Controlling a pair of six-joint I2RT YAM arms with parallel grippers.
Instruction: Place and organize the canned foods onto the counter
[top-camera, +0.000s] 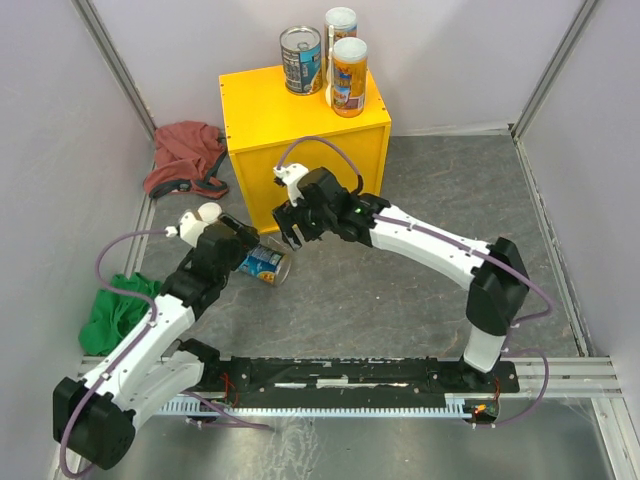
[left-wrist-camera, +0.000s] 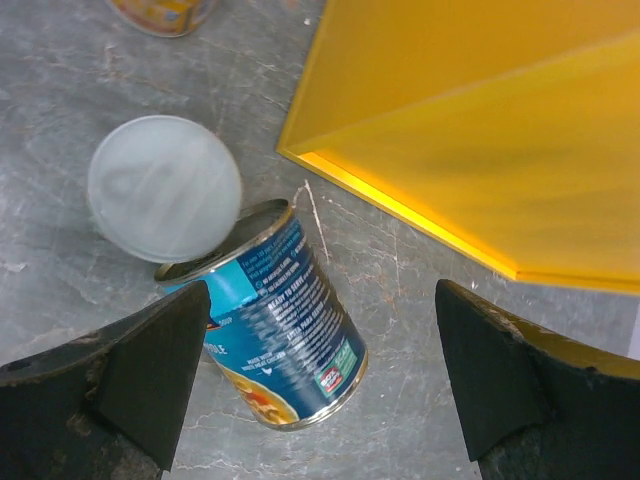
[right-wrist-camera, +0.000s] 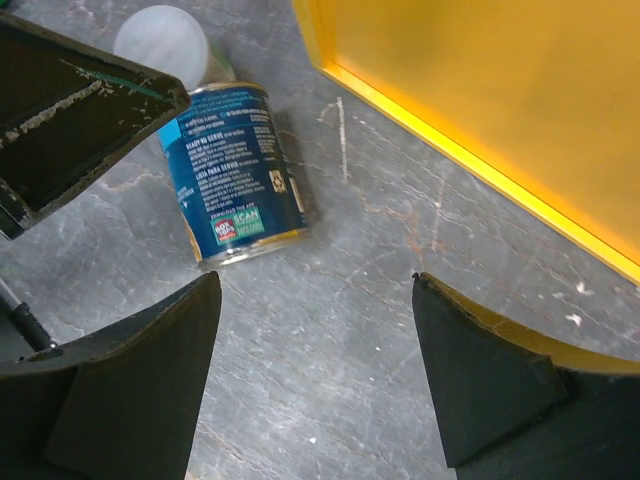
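Observation:
The yellow counter (top-camera: 290, 130) carries a blue-labelled tin (top-camera: 301, 60) and two orange-labelled cans (top-camera: 349, 77) at its back edge. A second blue-labelled tin (left-wrist-camera: 275, 320) lies on its side on the grey floor in front of the counter (left-wrist-camera: 480, 130). My left gripper (left-wrist-camera: 320, 370) is open above it, with the tin nearer to the left finger. A white-lidded can (left-wrist-camera: 165, 188) stands upright just beyond. My right gripper (right-wrist-camera: 315, 290) hangs open over bare floor, holding nothing, with the lying tin (right-wrist-camera: 235, 170) ahead to its left.
A red cloth (top-camera: 185, 155) lies left of the counter and a green cloth (top-camera: 120, 305) beside the left arm. Another orange-labelled can (left-wrist-camera: 165, 12) shows at the top edge of the left wrist view. Walls close in on both sides.

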